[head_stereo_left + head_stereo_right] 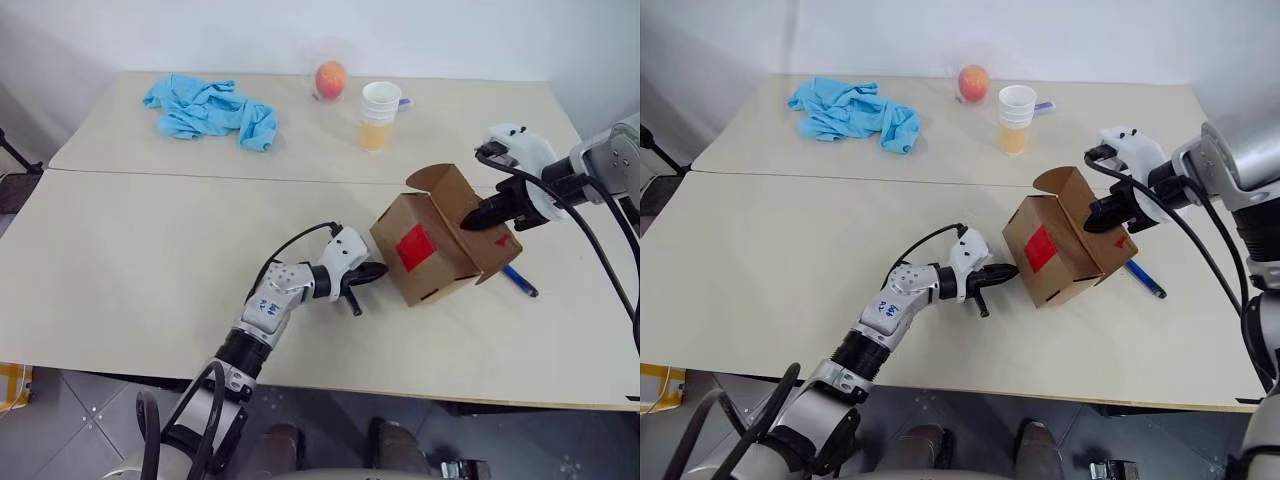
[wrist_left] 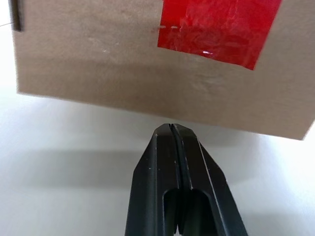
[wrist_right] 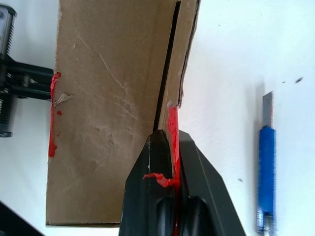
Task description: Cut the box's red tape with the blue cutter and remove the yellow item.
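Note:
The brown box (image 1: pixel 445 262) sits tilted on the table's right half, with a flap (image 1: pixel 440 183) standing up at its top. A square of red tape (image 1: pixel 415 246) shows on the side facing me. My left gripper (image 1: pixel 378 269) is shut and empty, its tip against the box's lower left edge, just under the tape (image 2: pixel 216 27). My right gripper (image 1: pixel 470 222) is shut on the edge of a flap on the box's right side, with a torn red strip (image 3: pixel 172 132) between its fingers. Beside the box on the right, the blue cutter (image 1: pixel 520 281) lies on the table. The yellow item is below the table's edge at the near left.
A light-blue cloth (image 1: pixel 208 108) lies at the back left. An orange-red fruit (image 1: pixel 331 76) and stacked paper cups (image 1: pixel 379 115) stand at the back middle. A seam (image 1: pixel 200 176) crosses between the two tabletops. The table's front edge (image 1: pixel 420 392) is near me.

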Controlling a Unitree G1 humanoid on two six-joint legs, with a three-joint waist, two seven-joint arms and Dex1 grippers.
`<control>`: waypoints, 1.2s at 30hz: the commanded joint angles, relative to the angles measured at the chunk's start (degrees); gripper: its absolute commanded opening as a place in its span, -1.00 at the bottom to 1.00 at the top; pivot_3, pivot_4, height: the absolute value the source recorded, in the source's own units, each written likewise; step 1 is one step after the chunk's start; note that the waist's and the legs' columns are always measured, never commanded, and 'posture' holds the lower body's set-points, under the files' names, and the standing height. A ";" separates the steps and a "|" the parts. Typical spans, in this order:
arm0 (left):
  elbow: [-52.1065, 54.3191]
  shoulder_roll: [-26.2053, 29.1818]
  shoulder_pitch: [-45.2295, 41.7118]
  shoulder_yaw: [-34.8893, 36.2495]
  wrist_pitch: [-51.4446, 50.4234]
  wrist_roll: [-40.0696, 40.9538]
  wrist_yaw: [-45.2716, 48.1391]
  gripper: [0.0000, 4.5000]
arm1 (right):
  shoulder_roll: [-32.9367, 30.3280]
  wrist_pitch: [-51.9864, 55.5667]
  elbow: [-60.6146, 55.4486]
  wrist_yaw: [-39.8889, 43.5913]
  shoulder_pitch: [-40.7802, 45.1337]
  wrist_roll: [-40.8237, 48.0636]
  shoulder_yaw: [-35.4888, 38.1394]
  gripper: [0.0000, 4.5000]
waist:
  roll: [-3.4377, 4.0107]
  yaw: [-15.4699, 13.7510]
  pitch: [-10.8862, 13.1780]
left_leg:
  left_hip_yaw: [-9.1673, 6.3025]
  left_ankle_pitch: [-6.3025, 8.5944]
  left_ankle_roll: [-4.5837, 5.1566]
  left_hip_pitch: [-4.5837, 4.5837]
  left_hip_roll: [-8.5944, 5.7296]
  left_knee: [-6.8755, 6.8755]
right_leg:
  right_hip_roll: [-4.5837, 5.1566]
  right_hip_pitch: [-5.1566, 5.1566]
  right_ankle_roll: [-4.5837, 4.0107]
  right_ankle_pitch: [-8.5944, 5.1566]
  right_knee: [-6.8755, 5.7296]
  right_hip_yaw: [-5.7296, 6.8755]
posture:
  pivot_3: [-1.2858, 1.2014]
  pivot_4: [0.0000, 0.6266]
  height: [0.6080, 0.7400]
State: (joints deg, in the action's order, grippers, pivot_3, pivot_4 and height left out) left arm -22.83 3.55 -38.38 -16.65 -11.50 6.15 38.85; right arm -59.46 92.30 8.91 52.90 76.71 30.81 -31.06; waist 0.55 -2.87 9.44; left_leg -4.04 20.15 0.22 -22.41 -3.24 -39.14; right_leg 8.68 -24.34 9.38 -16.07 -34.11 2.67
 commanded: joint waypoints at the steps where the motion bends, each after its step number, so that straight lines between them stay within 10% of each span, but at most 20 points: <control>1: 3.82 0.13 0.95 0.12 0.10 -0.68 -0.39 -1.00 | -1.31 0.20 -2.79 -3.84 3.52 4.01 -2.73 -0.99 | 0.00 0.17 0.00 | 0.04 0.00 0.00 -0.05 0.00 0.01 | -0.01 -0.07 0.00 0.00 0.00 0.00 | 0.03 -0.52 1.00; 18: 23.00 13.95 4.88 2.23 -21.78 8.55 12.69 -1.00 | -2.37 0.20 -8.36 -27.30 3.95 23.08 -1.41 -0.99 | 0.03 1.58 0.05 | 0.11 0.00 0.00 -0.06 0.03 -0.06 | 0.00 -0.19 -0.01 -0.01 -0.22 -0.02 | 0.03 -0.52 1.00; 36: 17.53 3.48 -5.99 5.65 -17.66 11.97 6.70 -1.00 | -1.39 0.20 -15.37 -50.89 -0.53 47.76 2.83 -0.99 | -0.04 1.53 0.08 | 0.15 -0.01 0.02 0.02 0.02 -0.25 | 0.01 -0.13 -0.02 0.00 -0.49 0.00 | 0.03 -0.52 1.00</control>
State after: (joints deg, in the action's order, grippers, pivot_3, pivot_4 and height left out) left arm -5.50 7.25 -43.93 -10.29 -30.99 19.03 45.82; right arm -60.03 92.17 -5.36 4.01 76.72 75.76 -28.79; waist 0.51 -1.34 9.52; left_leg -3.88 20.14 0.24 -22.40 -3.21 -39.42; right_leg 8.69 -24.47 9.36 -16.08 -34.60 2.67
